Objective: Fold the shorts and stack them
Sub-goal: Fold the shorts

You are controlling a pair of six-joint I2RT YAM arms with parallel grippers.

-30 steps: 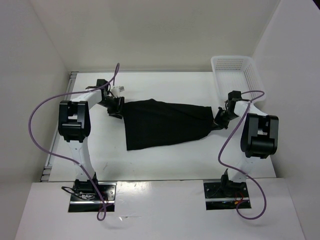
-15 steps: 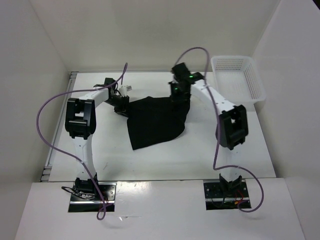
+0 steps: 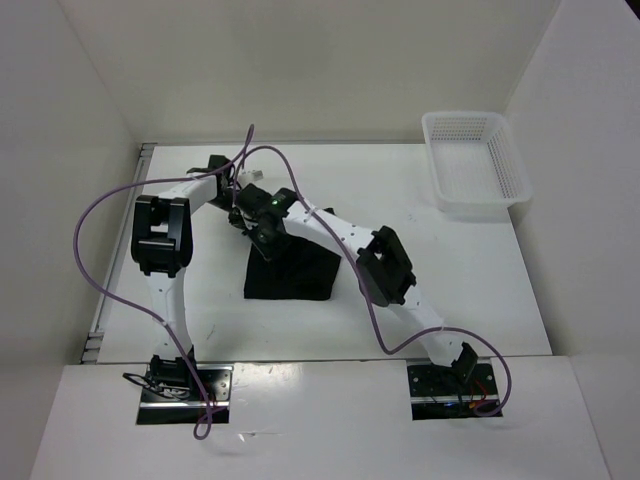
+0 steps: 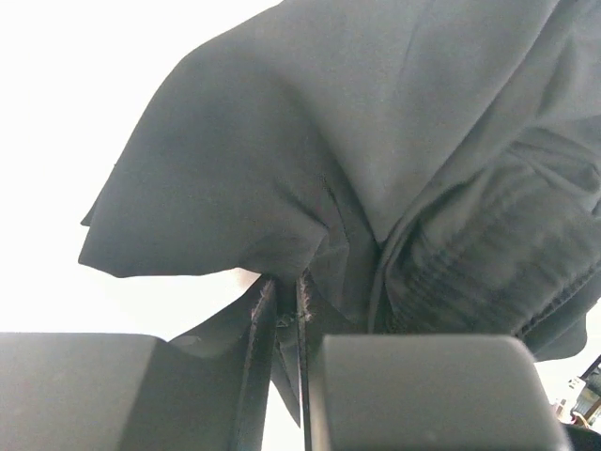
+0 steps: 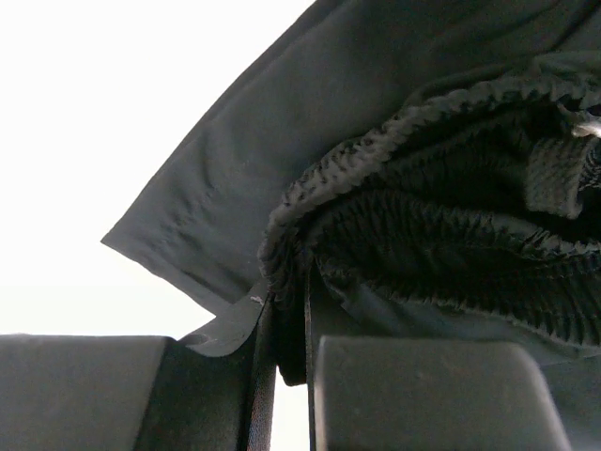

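Observation:
The black shorts (image 3: 292,276) lie folded in half on the white table, left of centre. My left gripper (image 3: 240,212) is shut on the shorts' far left corner; its wrist view shows black cloth (image 4: 282,169) pinched between the jaws. My right gripper (image 3: 267,238) has reached across to the left, right beside the left one, and is shut on the ribbed waistband (image 5: 423,235). The white label mark shows inside the waistband.
A white mesh basket (image 3: 475,165) stands at the far right corner. The right arm (image 3: 385,265) stretches diagonally across the table middle. White walls close in the table on the left, back and right.
My right gripper has carried its end of the shorts from the right side across to the left, folding them in half. The left gripper has stayed almost still.

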